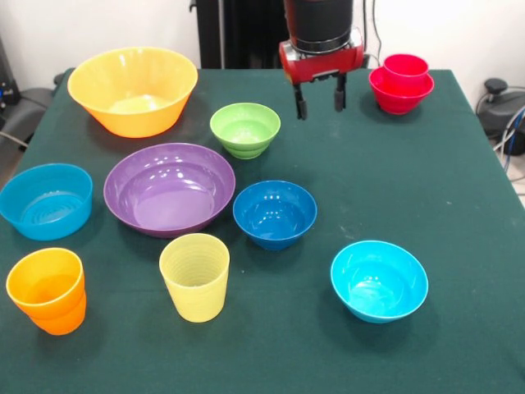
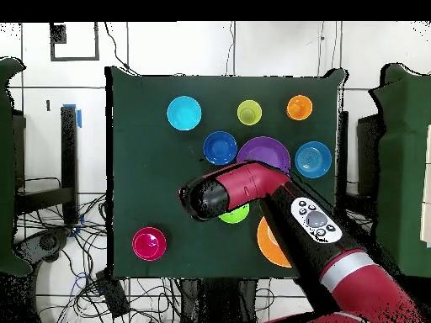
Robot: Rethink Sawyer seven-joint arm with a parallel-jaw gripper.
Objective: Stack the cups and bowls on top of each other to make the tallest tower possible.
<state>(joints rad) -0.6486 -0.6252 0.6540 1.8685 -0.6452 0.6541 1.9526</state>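
1. Your tower (image 1: pixel 401 82) stands only two high: red cup in red bowl.
2. Gripper (image 1: pixel 320 104) hangs just beside it, jaws apart, empty.
3. Everything else (eight pieces) lies loose around the purple bowl (image 1: pixel 169 188).

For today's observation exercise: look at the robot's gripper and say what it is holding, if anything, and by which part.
Nothing is held. The gripper hangs open and empty above the table, between the lime green bowl and the red cup nested in the red bowl.
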